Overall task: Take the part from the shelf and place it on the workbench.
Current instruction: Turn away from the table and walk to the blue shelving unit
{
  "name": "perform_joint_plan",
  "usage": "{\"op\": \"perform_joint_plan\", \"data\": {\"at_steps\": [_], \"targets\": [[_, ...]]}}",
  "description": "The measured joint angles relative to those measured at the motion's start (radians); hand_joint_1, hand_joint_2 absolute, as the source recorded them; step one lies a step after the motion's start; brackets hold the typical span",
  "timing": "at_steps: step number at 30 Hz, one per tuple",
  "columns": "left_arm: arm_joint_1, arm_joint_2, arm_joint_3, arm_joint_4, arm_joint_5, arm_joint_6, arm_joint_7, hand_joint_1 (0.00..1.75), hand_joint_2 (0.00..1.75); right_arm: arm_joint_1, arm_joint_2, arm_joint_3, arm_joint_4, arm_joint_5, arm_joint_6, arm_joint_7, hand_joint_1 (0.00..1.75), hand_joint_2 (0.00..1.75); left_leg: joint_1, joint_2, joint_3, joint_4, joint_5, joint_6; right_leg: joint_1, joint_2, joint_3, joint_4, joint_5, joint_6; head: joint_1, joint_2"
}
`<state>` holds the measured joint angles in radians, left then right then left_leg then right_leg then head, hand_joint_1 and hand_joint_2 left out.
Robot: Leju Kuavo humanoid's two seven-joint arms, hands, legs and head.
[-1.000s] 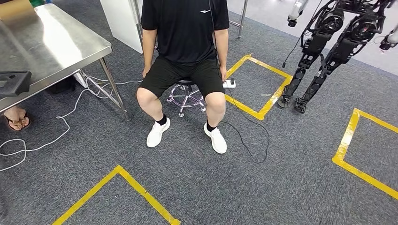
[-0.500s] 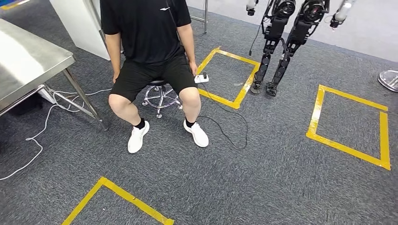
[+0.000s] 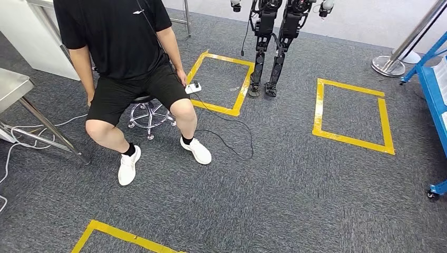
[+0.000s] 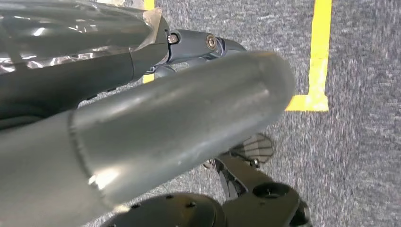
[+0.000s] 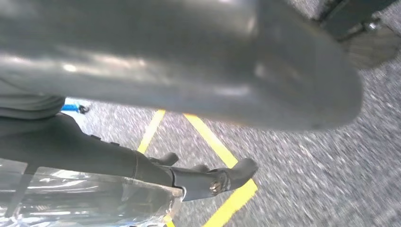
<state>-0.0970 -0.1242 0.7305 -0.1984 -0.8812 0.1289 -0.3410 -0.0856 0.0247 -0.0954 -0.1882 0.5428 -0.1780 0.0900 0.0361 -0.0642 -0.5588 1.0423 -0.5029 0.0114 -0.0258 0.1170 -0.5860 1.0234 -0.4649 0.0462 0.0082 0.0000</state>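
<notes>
The blue shelf (image 3: 435,89) stands at the right edge of the head view, its frame, casters and part of a white bin showing. A corner of the steel workbench (image 3: 10,84) sits at the left edge. My left hand (image 4: 179,123) hangs over grey carpet; its thick thumb lies across the picture, its dark fingers (image 4: 198,45) are stretched out, and it holds nothing. My right hand (image 5: 189,71) hangs the same way, its fingers (image 5: 213,179) apart and bare.
A person (image 3: 116,47) sits on a stool (image 3: 149,113) at the left, feet out on the carpet. Another robot's legs (image 3: 269,47) stand at the back. Yellow tape squares (image 3: 350,113) mark the floor. A black cable (image 3: 232,137) and a post base (image 3: 390,66) lie nearby.
The camera has turned to the right, so the whole scene has slid left. The workbench is now at the left edge and the blue shelf has come in at the right.
</notes>
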Motion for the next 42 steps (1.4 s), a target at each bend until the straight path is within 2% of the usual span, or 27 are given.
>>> {"op": "perform_joint_plan", "data": {"at_steps": [2, 4, 6, 7, 9, 10, 12, 14, 15, 17, 18, 19, 20, 21, 22, 24, 26, 28, 30, 32, 34, 36, 37, 38, 40, 41, 42], "targets": [[-0.001, 0.0, 0.0, 0.0, 0.0, 0.001, 0.0, 0.0, 0.0, 0.002, 0.001, 0.0, 0.0, 0.001, 0.0, 0.001, 0.0, 0.0, -0.002, 0.028, 0.005, -0.012, 0.01, 0.02, 0.0, -0.043, -0.027, 0.048, -0.024, 0.001, 0.003, 0.0], [0.0, 0.001, 0.0, 0.0, -0.001, 0.001, 0.0, 0.0, 0.0, -0.001, 0.003, 0.0, 0.0, 0.004, 0.0, 0.001, 0.0, 0.0, -0.006, 0.058, 0.006, -0.016, 0.013, 0.03, 0.0, -0.092, -0.084, 0.161, -0.078, -0.008, 0.005, 0.0], [0.0, 0.002, 0.0, 0.0, -0.002, 0.001, -0.001, 0.0, 0.0, -0.001, 0.005, 0.0, 0.0, 0.005, 0.0, 0.001, 0.0, 0.0, -0.01, 0.087, 0.004, -0.016, 0.012, 0.032, -0.002, -0.102, -0.129, 0.256, -0.111, -0.005, 0.006, 0.0], [0.0, 0.002, 0.0, 0.0, -0.003, 0.001, -0.001, 0.0, 0.0, 0.0, 0.005, 0.0, 0.0, 0.006, 0.0, 0.002, 0.0, 0.0, -0.011, 0.101, 0.004, -0.016, 0.012, 0.031, -0.003, -0.105, -0.126, 0.258, -0.107, 0.002, 0.006, 0.0], [-0.001, 0.001, 0.0, 0.0, -0.006, 0.001, -0.004, 0.0, 0.0, 0.002, 0.005, 0.0, 0.0, 0.006, -0.001, 0.003, 0.0, 0.0, -0.01, 0.125, 0.006, -0.015, 0.01, 0.029, -0.005, -0.125, -0.065, 0.154, -0.067, 0.018, 0.007, 0.0], [0.0, 0.001, 0.0, 0.0, -0.007, 0.001, -0.005, 0.0, 0.0, 0.001, 0.005, 0.0, 0.0, 0.006, -0.001, 0.003, 0.0, 0.0, -0.012, 0.135, 0.007, -0.015, 0.009, 0.025, -0.005, -0.148, -0.029, 0.087, -0.045, 0.02, 0.008, 0.0], [0.0, 0.001, 0.0, 0.0, -0.008, 0.001, -0.008, 0.0, 0.0, -0.002, 0.007, 0.0, 0.0, 0.006, -0.002, 0.003, 0.0, 0.0, -0.017, 0.154, 0.013, -0.014, 0.003, 0.011, 0.005, -0.181, 0.014, 0.006, -0.017, 0.01, 0.007, 0.0], [-0.002, 0.001, 0.0, 0.0, -0.009, 0.001, -0.009, 0.0, 0.0, -0.002, 0.008, 0.0, 0.0, 0.006, -0.002, 0.003, 0.0, 0.0, -0.019, 0.173, 0.021, -0.017, 0.0, -0.002, 0.015, -0.174, 0.012, -0.002, -0.009, -0.009, 0.006, 0.0], [-0.003, 0.001, 0.0, 0.0, -0.009, 0.001, -0.01, 0.0, 0.0, 0.0, 0.007, 0.0, 0.0, 0.006, -0.002, 0.003, 0.0, 0.0, -0.015, 0.174, 0.024, -0.016, -0.002, -0.008, 0.008, -0.164, 0.011, -0.003, -0.006, -0.017, 0.005, 0.0], [-0.004, 0.001, 0.0, 0.0, -0.009, 0.001, -0.01, 0.0, 0.0, 0.002, 0.007, 0.0, 0.0, 0.006, -0.002, 0.003, 0.0, 0.0, -0.009, 0.137, 0.011, 0.021, -0.034, -0.017, -0.002, -0.144, 0.015, -0.007, 0.001, -0.035, 0.003, 0.0], [-0.002, 0.002, 0.0, 0.0, -0.009, 0.001, -0.01, 0.0, 0.0, 0.002, 0.008, 0.0, 0.0, 0.006, -0.002, 0.003, 0.0, 0.0, -0.007, 0.107, -0.011, 0.07, -0.066, -0.019, -0.005, -0.134, 0.016, -0.009, 0.004, -0.044, 0.001, 0.0], [0.0, 0.002, 0.0, 0.0, -0.009, 0.0, -0.01, 0.0, 0.0, 0.002, 0.009, 0.0, 0.0, 0.006, -0.002, 0.003, 0.0, 0.0, -0.007, 0.082, -0.04, 0.134, -0.103, -0.018, 0.0, -0.123, 0.013, -0.008, 0.006, -0.051, -0.001, 0.0], [0.003, 0.002, 0.0, 0.0, -0.009, 0.0, -0.01, 0.0, 0.0, 0.001, 0.01, 0.0, 0.0, 0.006, -0.002, 0.004, 0.0, 0.0, -0.007, 0.069, -0.071, 0.2, -0.134, -0.018, 0.004, -0.111, 0.011, -0.008, 0.007, -0.057, -0.001, 0.0], [0.005, 0.002, 0.0, 0.0, -0.009, -0.001, -0.01, 0.0, 0.0, 0.002, 0.012, 0.0, 0.0, 0.006, -0.002, 0.006, 0.0, 0.0, -0.007, 0.064, -0.094, 0.246, -0.147, -0.018, 0.007, -0.098, 0.01, -0.008, 0.008, -0.058, -0.001, 0.0], [0.007, 0.002, 0.0, 0.0, -0.009, -0.001, -0.01, 0.0, 0.0, 0.003, 0.012, 0.0, 0.0, 0.006, -0.001, 0.008, 0.0, 0.0, -0.007, 0.062, -0.102, 0.261, -0.142, -0.017, 0.01, -0.085, 0.01, -0.007, 0.008, -0.059, -0.001, 0.0], [0.008, 0.002, 0.0, 0.0, -0.009, -0.001, -0.009, 0.0, 0.0, 0.006, 0.013, 0.0, 0.0, 0.006, -0.001, 0.013, 0.0, 0.0, -0.005, 0.053, -0.064, 0.179, -0.08, -0.014, 0.011, -0.058, 0.012, -0.005, 0.009, -0.057, -0.001, 0.0], [0.008, 0.002, 0.0, 0.0, -0.009, 0.0, -0.008, 0.0, 0.0, 0.005, 0.015, 0.0, 0.0, 0.006, -0.001, 0.016, 0.0, 0.0, -0.002, 0.011, -0.006, 0.056, -0.026, -0.01, 0.014, -0.034, 0.009, 0.0, 0.01, -0.053, -0.001, 0.0], [0.008, 0.002, 0.0, 0.0, -0.009, 0.002, -0.006, 0.0, 0.0, 0.002, 0.017, 0.0, 0.0, 0.006, -0.002, 0.017, 0.0, 0.0, -0.005, -0.013, 0.015, 0.006, -0.013, -0.004, 0.016, -0.015, 0.0, 0.004, 0.014, -0.043, 0.0, 0.0], [0.007, 0.001, 0.0, 0.0, -0.009, 0.004, -0.005, 0.0, 0.0, 0.003, 0.017, -0.001, 0.0, 0.005, -0.002, 0.017, 0.0, 0.0, -0.012, 0.009, 0.016, -0.002, -0.006, 0.007, 0.015, -0.002, -0.012, 0.005, 0.019, -0.028, 0.001, 0.0], [0.006, 0.0, 0.0, 0.0, -0.009, 0.004, -0.005, 0.0, 0.0, 0.004, 0.018, -0.001, 0.0, 0.005, -0.002, 0.017, 0.0, 0.0, -0.015, 0.033, 0.019, -0.014, 0.004, 0.025, 0.015, -0.037, -0.034, 0.035, 0.004, -0.024, 0.002, 0.0], [0.006, 0.001, 0.0, 0.0, -0.01, 0.004, -0.005, 0.0, 0.0, 0.002, 0.02, -0.002, 0.0, 0.006, -0.003, 0.017, 0.0, 0.0, -0.016, 0.061, 0.018, -0.02, 0.009, 0.037, 0.012, -0.086, -0.086, 0.137, -0.044, -0.03, 0.006, 0.0], [0.007, 0.002, 0.0, 0.0, -0.01, 0.004, -0.006, 0.0, 0.0, 0.001, 0.022, -0.002, 0.0, 0.006, -0.003, 0.017, 0.0, 0.0, -0.017, 0.092, 0.016, -0.02, 0.009, 0.039, 0.007, -0.1, -0.145, 0.256, -0.089, -0.03, 0.008, 0.0], [0.007, 0.002, 0.0, 0.0, -0.01, 0.004, -0.006, 0.0, 0.0, 0.002, 0.023, -0.002, 0.0, 0.007, -0.003, 0.018, 0.0, 0.0, -0.017, 0.106, 0.015, -0.02, 0.008, 0.038, 0.003, -0.103, -0.153, 0.28, -0.093, -0.023, 0.008, 0.0], [0.007, 0.002, 0.0, 0.0, -0.011, 0.004, -0.006, 0.0, 0.0, 0.003, 0.023, -0.002, 0.0, 0.007, -0.003, 0.018, 0.0, 0.0, -0.016, 0.119, 0.015, -0.019, 0.007, 0.036, -0.001, -0.107, -0.142, 0.265, -0.082, -0.013, 0.008, 0.0], [0.007, 0.001, 0.0, 0.0, -0.011, 0.004, -0.006, 0.0, 0.0, 0.005, 0.023, -0.002, 0.0, 0.007, -0.003, 0.019, 0.0, 0.0, -0.014, 0.142, 0.019, -0.017, 0.003, 0.027, -0.012, -0.14, -0.069, 0.143, -0.04, 0.01, 0.01, 0.0], [0.007, 0.001, 0.0, 0.0, -0.011, 0.004, -0.006, 0.0, 0.0, 0.003, 0.024, -0.002, 0.0, 0.008, -0.003, 0.019, 0.0, 0.0, -0.015, 0.152, 0.022, -0.015, -0.001, 0.019, -0.013, -0.164, -0.032, 0.081, -0.024, 0.014, 0.01, 0.0], [0.007, 0.002, 0.0, 0.0, -0.011, 0.005, -0.006, 0.0, 0.0, 0.001, 0.025, -0.002, -0.001, 0.008, -0.003, 0.019, 0.0, 0.0, -0.017, 0.162, 0.024, -0.014, -0.005, 0.009, -0.012, -0.181, -0.008, 0.038, -0.014, 0.012, 0.009, 0.0]]}}
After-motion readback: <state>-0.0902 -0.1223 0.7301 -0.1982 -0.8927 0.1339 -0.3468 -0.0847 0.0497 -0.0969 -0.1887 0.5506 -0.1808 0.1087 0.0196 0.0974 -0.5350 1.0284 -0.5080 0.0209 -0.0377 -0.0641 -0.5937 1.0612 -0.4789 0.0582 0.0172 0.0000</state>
